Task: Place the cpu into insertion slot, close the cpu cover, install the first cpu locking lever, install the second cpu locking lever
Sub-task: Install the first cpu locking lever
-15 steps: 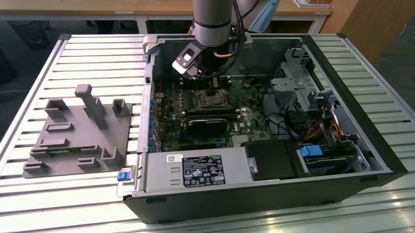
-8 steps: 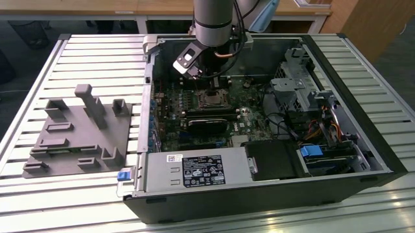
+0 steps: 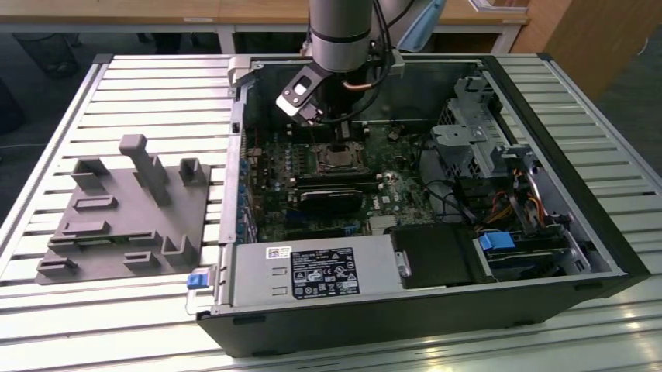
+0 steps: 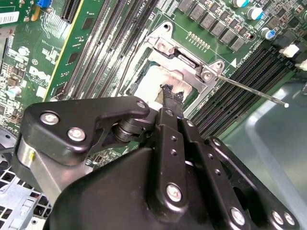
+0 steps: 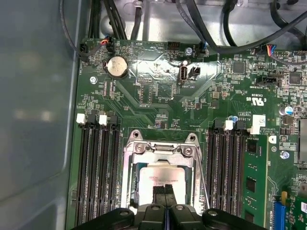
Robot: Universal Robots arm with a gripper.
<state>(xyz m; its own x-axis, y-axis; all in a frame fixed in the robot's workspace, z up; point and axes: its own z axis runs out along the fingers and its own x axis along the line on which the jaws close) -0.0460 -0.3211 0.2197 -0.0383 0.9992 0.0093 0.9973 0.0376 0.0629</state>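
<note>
One gripper, exterior view: the black two-fingered gripper (image 3: pixel 333 133) hung on the grey arm inside the open black computer case (image 3: pixel 414 325). It was low over the small dark square insertion slot (image 3: pixel 336 157) of the green-black motherboard (image 3: pixel 279 178).
Surroundings, exterior view: a grey moulded fixture (image 3: pixel 124 209) lay on the slatted metal table (image 3: pixel 155 85), well apart at the exterior view's left. A grey metal power-supply box (image 3: pixel 310 275) and coloured cables (image 3: pixel 501 209) crowded the case.
Cpu, second wrist view: the small flat square cpu with a silvery-grey metal top (image 4: pixel 151 81) sat in the insertion slot. The thin silvery frame of the cpu cover (image 4: pixel 184 62) appeared to lie around it.
Gripper, second wrist view: its fingertips were pressed together, holding nothing, at the cpu's top; contact could not be judged.
Lever, second wrist view: a thin steel locking lever (image 4: pixel 249 88) jutted free over the long narrow black memory slots (image 4: pixel 230 105).
Handling, first wrist view: the cpu looked light, rigid and smooth, and was probably fragile underneath. Its edges would be the safest hold, though the cpu cover framed them. The locking lever seemed to be springy wire, best pushed near its free end.
Obstructions, first wrist view: memory slots flanked the insertion slot closely on both sides, and black cables hung beyond the motherboard's far edge.
</note>
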